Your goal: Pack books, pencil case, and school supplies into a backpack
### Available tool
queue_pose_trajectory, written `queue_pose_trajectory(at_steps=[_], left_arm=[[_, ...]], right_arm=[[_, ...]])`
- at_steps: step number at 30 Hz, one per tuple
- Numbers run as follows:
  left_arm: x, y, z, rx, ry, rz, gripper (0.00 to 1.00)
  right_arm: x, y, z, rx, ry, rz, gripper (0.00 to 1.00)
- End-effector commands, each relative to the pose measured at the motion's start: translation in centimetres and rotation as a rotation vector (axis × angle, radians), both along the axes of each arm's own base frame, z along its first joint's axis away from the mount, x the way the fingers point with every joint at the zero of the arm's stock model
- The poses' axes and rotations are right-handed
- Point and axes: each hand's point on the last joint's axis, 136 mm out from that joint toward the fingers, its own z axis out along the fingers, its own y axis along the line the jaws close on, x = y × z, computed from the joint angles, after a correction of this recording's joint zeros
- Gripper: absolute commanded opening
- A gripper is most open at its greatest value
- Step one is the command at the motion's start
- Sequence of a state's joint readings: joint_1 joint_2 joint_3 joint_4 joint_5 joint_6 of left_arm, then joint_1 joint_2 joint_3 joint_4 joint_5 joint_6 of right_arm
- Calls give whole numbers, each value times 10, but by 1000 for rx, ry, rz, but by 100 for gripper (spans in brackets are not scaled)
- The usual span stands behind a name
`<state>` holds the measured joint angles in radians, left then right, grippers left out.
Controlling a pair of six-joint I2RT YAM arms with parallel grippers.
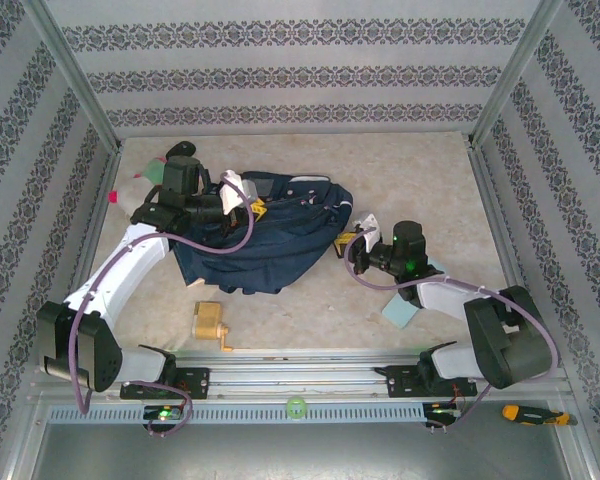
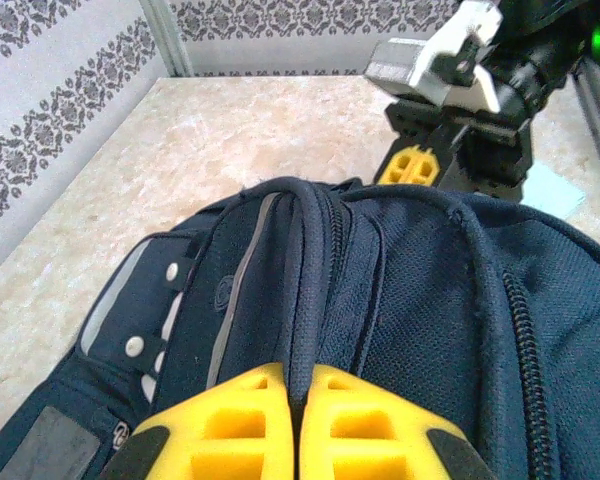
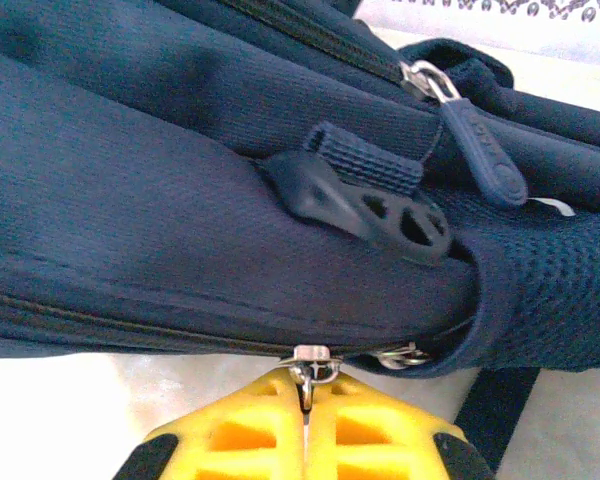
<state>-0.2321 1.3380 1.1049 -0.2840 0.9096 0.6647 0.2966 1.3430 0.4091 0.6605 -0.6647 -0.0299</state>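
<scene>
The table (image 1: 380, 180) holds the backpack (image 1: 270, 240), which lies flat at its middle. The left claw (image 2: 298, 390) is pinched shut on a fabric edge of the backpack. The right claw (image 3: 305, 405) is closed on 1 zipper pull (image 3: 308, 362) at the bag's right edge. The pencil case (image 1: 400, 313) lies front right. The pencil sharpener (image 1: 212, 325) sits front left, apart from the bag.

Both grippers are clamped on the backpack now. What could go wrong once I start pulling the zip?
1. The right gripper pinches only the small metal zip pull at its fingertips, so it may slip off.
2. The left gripper holds just a thin fabric edge; the backpack may slide or twist instead of unzipping.
3. The pencil case lies beside the right arm and could get swept.
</scene>
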Motion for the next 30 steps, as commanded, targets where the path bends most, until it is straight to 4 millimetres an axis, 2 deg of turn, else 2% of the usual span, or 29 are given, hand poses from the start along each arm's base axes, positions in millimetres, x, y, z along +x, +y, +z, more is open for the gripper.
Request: queue_pose_trajectory(at_steps=[1,7,16,26,30], left_arm=[[18,5,37,-25,-180,90,0],[28,-3,16,84,-212,203,0],[53,-19,-1,144,-237,384,0],[58,-65,-16,50,-159,483,0],[62,-80,-29,44,-144,538,0]], right_arm=[[-13,8,22,71,-4,66,0],[-34,20,30,94,76,111,0],[-69,30,38,69,169,157,0],[-87,39,43,116,345,98,0],[-93,42,44,128,423,67,0]])
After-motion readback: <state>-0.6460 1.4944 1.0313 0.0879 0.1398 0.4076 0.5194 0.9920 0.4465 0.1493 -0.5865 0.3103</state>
